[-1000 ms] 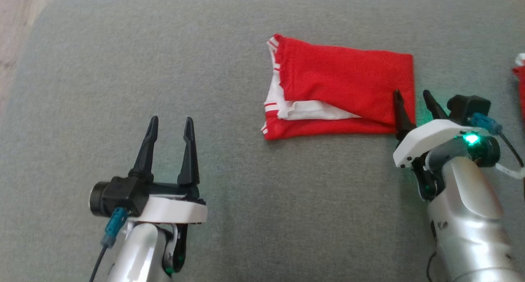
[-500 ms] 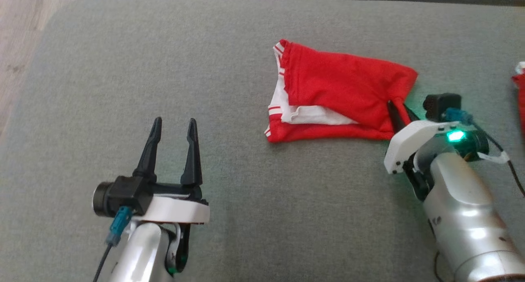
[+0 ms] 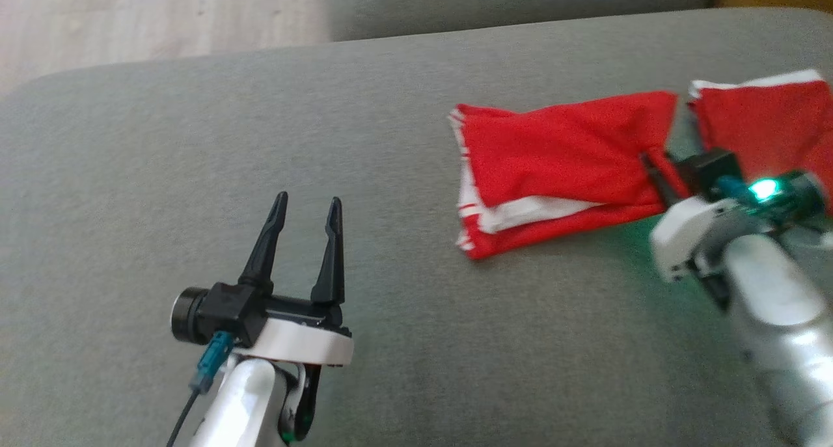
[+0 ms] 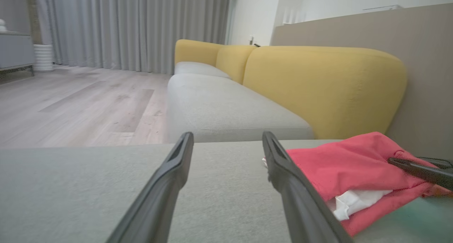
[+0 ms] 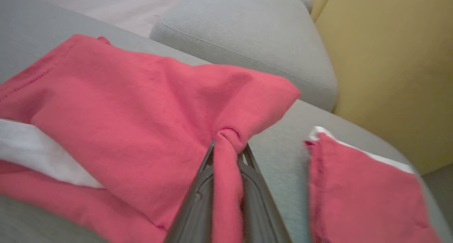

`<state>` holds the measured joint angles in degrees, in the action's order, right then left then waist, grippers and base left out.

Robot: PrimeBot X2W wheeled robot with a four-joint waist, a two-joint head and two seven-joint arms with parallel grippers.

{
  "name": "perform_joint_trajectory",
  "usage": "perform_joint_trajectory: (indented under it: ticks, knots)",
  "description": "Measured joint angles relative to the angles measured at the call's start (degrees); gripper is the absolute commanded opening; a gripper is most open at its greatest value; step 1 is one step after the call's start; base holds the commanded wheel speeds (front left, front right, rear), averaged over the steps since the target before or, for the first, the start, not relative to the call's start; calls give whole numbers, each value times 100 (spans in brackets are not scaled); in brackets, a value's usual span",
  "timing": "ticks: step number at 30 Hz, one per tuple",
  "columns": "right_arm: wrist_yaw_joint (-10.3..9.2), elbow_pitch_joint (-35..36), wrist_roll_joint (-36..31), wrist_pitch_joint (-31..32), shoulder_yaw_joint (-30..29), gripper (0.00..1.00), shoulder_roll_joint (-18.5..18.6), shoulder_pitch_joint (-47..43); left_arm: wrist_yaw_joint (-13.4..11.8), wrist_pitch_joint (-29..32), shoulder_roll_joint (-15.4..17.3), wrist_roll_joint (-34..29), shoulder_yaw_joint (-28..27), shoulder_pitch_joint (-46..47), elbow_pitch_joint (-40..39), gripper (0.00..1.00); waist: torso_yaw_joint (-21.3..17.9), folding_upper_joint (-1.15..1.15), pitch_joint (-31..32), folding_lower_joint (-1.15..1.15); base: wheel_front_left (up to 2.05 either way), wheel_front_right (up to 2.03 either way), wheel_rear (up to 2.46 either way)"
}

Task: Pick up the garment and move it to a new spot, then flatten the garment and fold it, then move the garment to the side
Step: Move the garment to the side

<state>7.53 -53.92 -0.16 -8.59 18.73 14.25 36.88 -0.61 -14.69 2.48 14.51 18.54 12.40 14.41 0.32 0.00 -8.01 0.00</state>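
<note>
Garment (image 3: 559,148) (red, white-trimmed, folded) lay on grey woven cushion (image 3: 195,174); right gripper (image 5: 229,147) pinched its bunched corner, left gripper (image 3: 308,200) gaped.

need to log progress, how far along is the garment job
Done: the garment lies folded on the cushion. In hand: the right gripper is shut on a pinch of its right edge, seemingly to carry it aside; the left gripper hangs open, apart from it. Left: setting it down at the side, perhaps near the second red garment.

Garments before you: two, folded garment (image 3: 559,154), second garment (image 3: 761,118)
Your grippers: two, left gripper (image 3: 308,201), right gripper (image 3: 653,166)
</note>
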Motion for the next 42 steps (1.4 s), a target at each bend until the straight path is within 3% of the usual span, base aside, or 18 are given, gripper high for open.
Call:
perform_joint_trajectory:
  ticks: [10,17,23,30,31,32,37,42]
  knots:
    - [0,826,207,267,448,0,1679,93,-40,0,0,25,46,97,0,100,-430,0,-408,0,0,0,0]
    - [0,866,413,491,-46,0,2406,463,18,0,-1,12,24,411,15,100,-414,0,-889,1,0,0,0]
    - [0,554,238,694,-428,0,2705,498,58,-1,-2,12,-14,537,22,100,-298,0,-1185,1,0,0,0]
    - [1,245,153,784,-1105,0,2617,577,63,-1,-3,12,-67,598,31,100,-243,0,-1330,1,0,0,0]
    - [1,240,152,773,-1218,36,2579,588,63,-1,-3,12,-83,602,31,100,-247,0,-1333,1,0,0,0]
    - [1,240,152,758,-1330,100,2541,590,64,-1,-3,12,-101,602,34,100,-249,0,-1332,1,0,0,0]
    - [1,341,3,658,-1688,100,2330,590,65,-1,-3,11,-177,592,120,100,-273,0,-1202,0,0,0,0]
    - [1,872,-136,478,-1905,100,1936,575,64,-1,-3,12,-224,542,119,100,-292,0,-908,0,0,0,0]
